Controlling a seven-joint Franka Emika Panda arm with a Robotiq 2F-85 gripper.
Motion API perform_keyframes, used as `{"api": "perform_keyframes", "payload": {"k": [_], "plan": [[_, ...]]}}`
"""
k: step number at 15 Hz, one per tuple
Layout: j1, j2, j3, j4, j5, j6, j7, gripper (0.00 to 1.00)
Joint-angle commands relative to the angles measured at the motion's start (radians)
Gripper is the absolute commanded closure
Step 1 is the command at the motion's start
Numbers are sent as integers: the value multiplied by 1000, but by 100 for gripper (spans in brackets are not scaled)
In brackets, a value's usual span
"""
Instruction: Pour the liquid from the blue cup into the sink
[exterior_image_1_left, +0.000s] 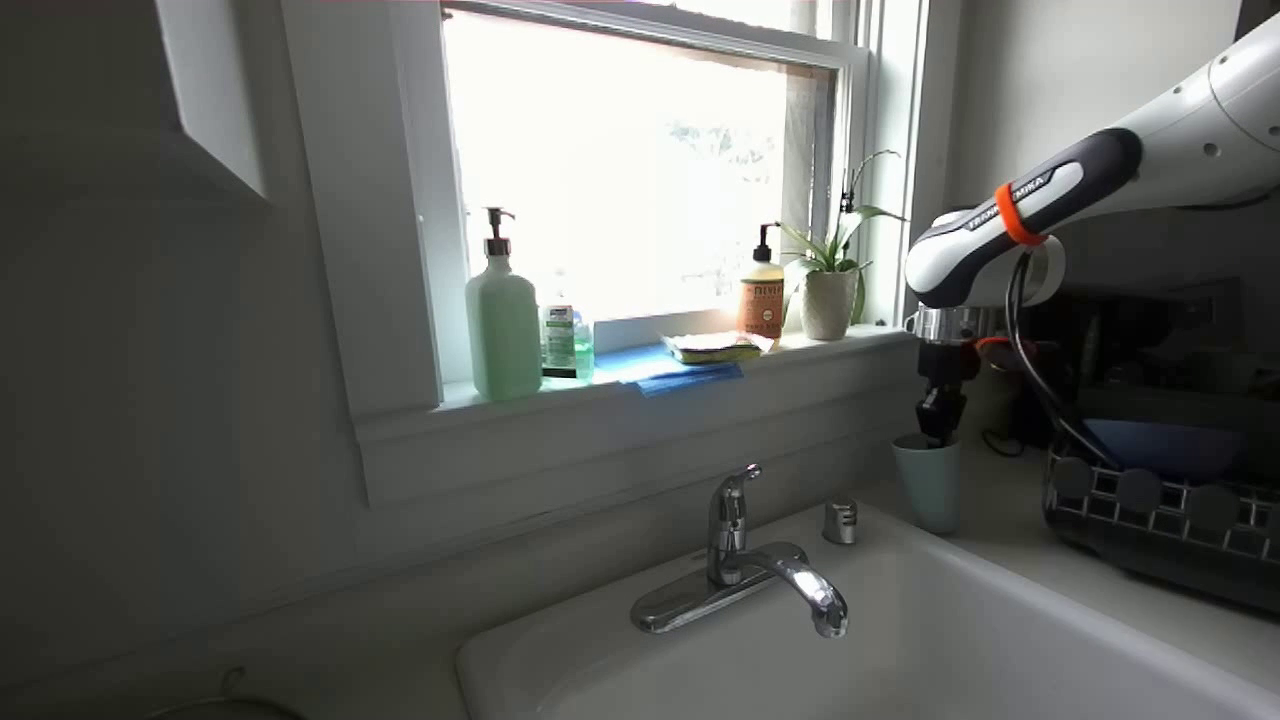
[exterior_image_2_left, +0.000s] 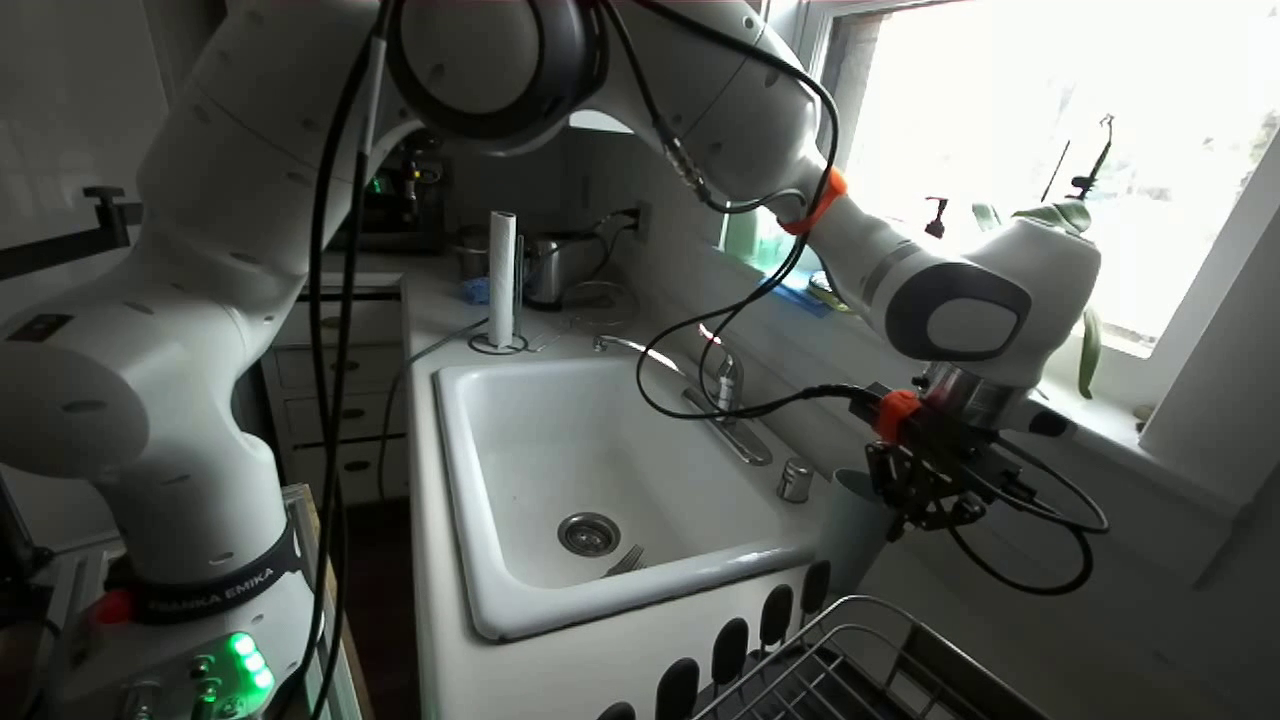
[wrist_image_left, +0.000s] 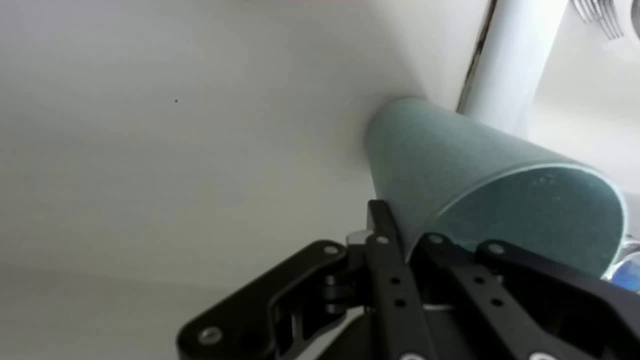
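Note:
The blue cup (exterior_image_1_left: 928, 490) stands on the counter beside the sink's corner; it also shows in an exterior view (exterior_image_2_left: 850, 530), partly behind the gripper. In the wrist view the cup (wrist_image_left: 445, 140) has its open mouth toward the lower right. My gripper (exterior_image_1_left: 940, 432) is at the cup's rim, with one finger outside and one inside, closed on the wall (wrist_image_left: 404, 231). Its fingertips are partly hidden in an exterior view (exterior_image_2_left: 893, 515). Small droplets or bubbles show inside the cup; the liquid level is hidden. The white sink (exterior_image_2_left: 650, 600) lies right beside the cup, its rim (wrist_image_left: 520, 60) close to the base.
The chrome tap (exterior_image_1_left: 735, 540) and a chrome cap (exterior_image_1_left: 841, 522) stand on the sink's back ledge. A dish rack (exterior_image_1_left: 1170, 515) holding a darker blue dish (exterior_image_1_left: 1165, 447) is beside the cup. A fork (exterior_image_2_left: 626, 560) lies in the sink. Bottles and a plant line the windowsill (exterior_image_1_left: 860, 342).

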Motion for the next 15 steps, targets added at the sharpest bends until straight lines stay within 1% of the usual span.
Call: {"api": "perform_keyframes", "payload": {"k": [1, 4, 6, 9, 10, 11, 13, 15], "plan": [[53, -118, 3, -133, -115, 8, -49, 99], [114, -203, 11, -260, -214, 47, -80, 99], [155, -266, 13, -355, -290, 97, -88, 99], [220, -355, 22, -502, -395, 201, -74, 99], [233, -379, 31, -552, -413, 248, -82, 99], [214, -281, 23, -406, -356, 160, -68, 95], [240, -321, 32, -485, -379, 211, -68, 95], [243, -339, 32, -515, -385, 224, -68, 95]]}}
